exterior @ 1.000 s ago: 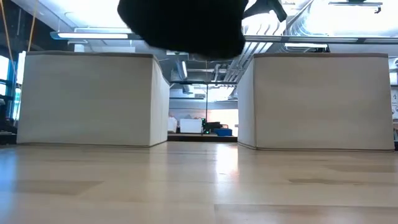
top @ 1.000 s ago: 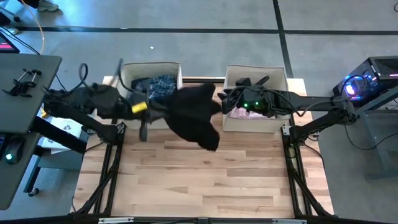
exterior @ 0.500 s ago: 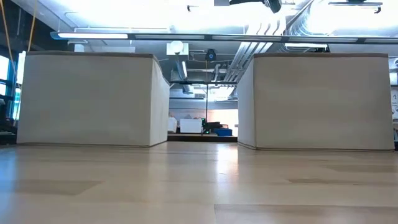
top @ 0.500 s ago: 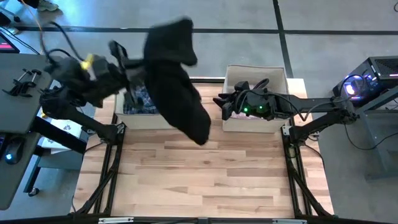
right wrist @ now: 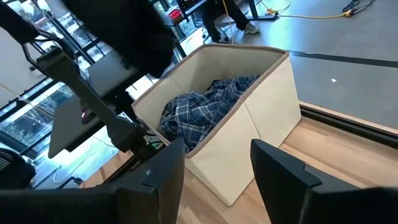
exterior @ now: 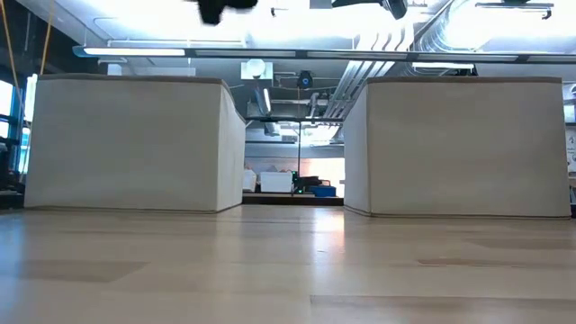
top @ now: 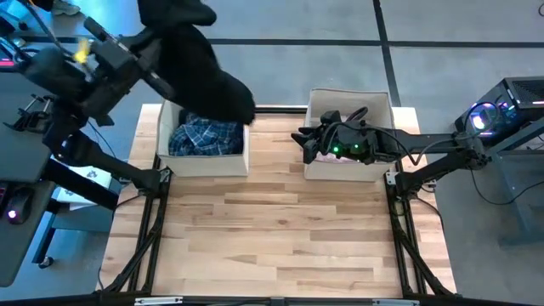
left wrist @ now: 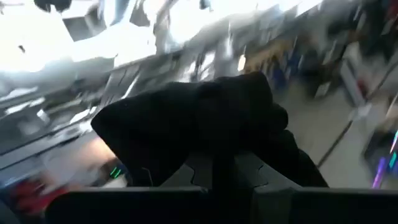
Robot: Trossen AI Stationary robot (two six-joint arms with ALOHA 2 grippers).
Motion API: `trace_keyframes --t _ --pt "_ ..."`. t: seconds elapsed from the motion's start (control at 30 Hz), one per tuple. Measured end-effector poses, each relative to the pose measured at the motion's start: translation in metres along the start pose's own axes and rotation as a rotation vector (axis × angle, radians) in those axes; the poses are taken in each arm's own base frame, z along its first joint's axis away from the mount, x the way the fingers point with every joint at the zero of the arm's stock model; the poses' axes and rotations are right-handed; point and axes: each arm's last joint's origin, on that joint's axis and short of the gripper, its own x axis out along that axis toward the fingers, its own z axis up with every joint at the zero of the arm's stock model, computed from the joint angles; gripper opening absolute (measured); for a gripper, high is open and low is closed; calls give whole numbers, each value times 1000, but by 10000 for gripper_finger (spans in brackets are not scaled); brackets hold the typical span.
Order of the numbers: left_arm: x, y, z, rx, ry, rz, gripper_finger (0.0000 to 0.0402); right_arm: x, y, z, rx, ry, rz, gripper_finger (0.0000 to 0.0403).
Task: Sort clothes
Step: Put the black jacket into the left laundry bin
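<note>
The left gripper (top: 157,47) is raised high, above and behind the far left corner of the table (top: 272,229). Its fingers are clamped on a black garment (top: 191,59), which hangs from them in mid-air over the back edge of the left beige fabric bin (top: 202,161) and the floor beyond it. In the left wrist view the black garment (left wrist: 205,124) is bunched directly at the finger line and covers the fingertips, so the exact closure cannot be read there; the grip is inferred from the cloth hanging off the gripper in the high view. In the low view only a small dark edge of the garment (exterior: 220,9) shows at the top, well clear of the bin tops.

The left bin holds a blue-white plaid shirt (top: 202,136), crumpled and lying inside its walls. The right wrist view confirms the plaid shirt (right wrist: 202,109) fills much of the bin interior.

The right gripper (top: 304,144) hovers at the near left corner of the right beige fabric bin (top: 387,106), close to its rim. Its fingers (right wrist: 165,174) stand apart with nothing between them, pointed toward the left bin across the gap. The contents of the right bin are hidden beneath the right arm and cannot be identified.

The wooden table surface in front of both bins carries no garment.
</note>
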Motion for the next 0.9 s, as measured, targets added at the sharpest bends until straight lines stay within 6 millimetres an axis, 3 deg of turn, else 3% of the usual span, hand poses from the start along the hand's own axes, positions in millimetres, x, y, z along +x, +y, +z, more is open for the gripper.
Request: trace_keyframes --t 0.27,0.63,0.9 --pt "8 -2 -45 116 332 6 7 0 0 0 0 -7 -9 173" --pt "17 -2 -99 85 721 -27 7 0 0 0 0 -7 -10 173" --pt "40 -23 -137 88 1015 -162 7 0 0 0 0 -8 -10 173"
